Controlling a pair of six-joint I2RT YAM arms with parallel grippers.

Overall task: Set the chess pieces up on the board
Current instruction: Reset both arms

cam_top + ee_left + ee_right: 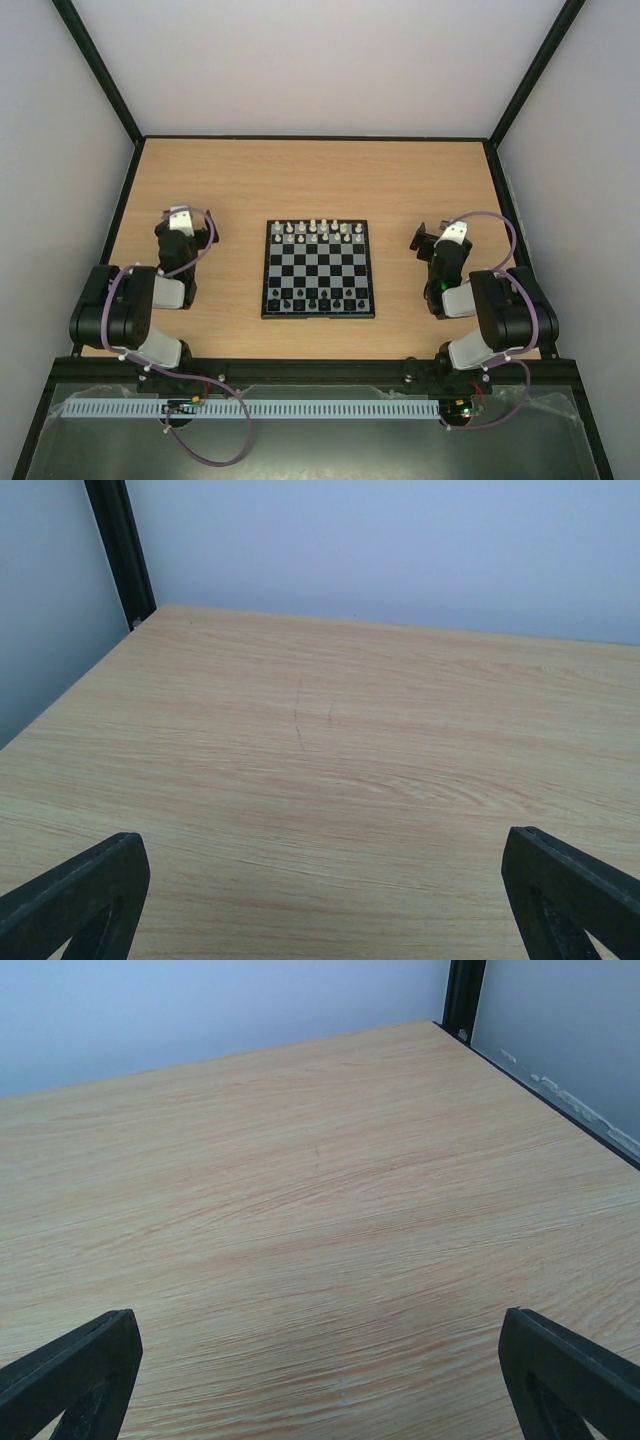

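Note:
The board (318,268) lies in the middle of the wooden table. Cream-white chess pieces (318,232) stand in its two far rows and black chess pieces (312,298) in its two near rows. My left gripper (186,214) is left of the board, open and empty; its fingers (90,885) stand wide apart over bare wood. My right gripper (432,238) is right of the board, open and empty, fingers (560,1365) wide apart over bare wood. The board and pieces are out of both wrist views.
The wooden table (320,180) is ringed by a black frame (315,137) and pale walls. A black corner post (120,550) shows in the left wrist view, another post (463,995) in the right wrist view.

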